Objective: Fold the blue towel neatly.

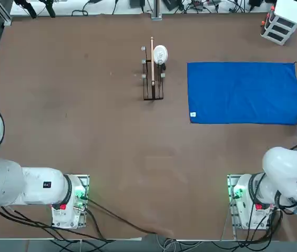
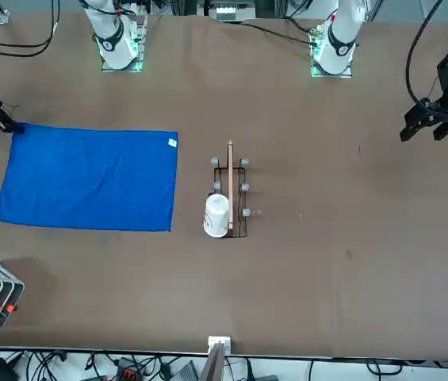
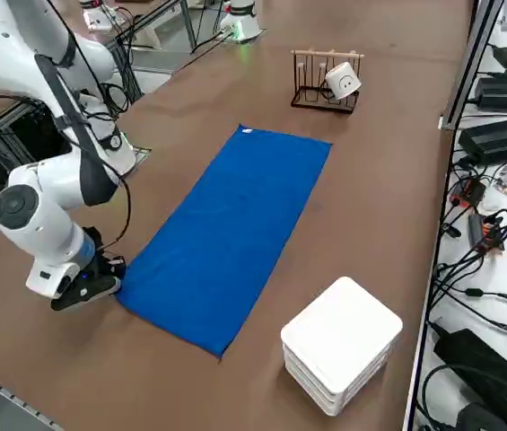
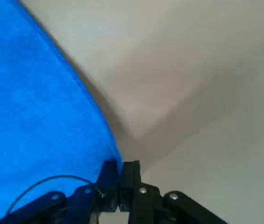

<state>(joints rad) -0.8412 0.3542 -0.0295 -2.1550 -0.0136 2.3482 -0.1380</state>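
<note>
Gripping the towel's near right corner, the right gripper (image 4: 119, 179) sat low at the table's (image 1: 85, 131) right edge, its fingers pressed together with the cloth's edge seemingly pinched between them; the overhead view cut most of it off. The towel (image 1: 243, 93) lay flat and unfolded in the right half, white tag (image 1: 193, 114) at its near left corner. Farther off, a rack (image 1: 152, 79) with a white cup (image 1: 160, 53) stood mid-table, a white box (image 1: 282, 20) at the far right corner.
</note>
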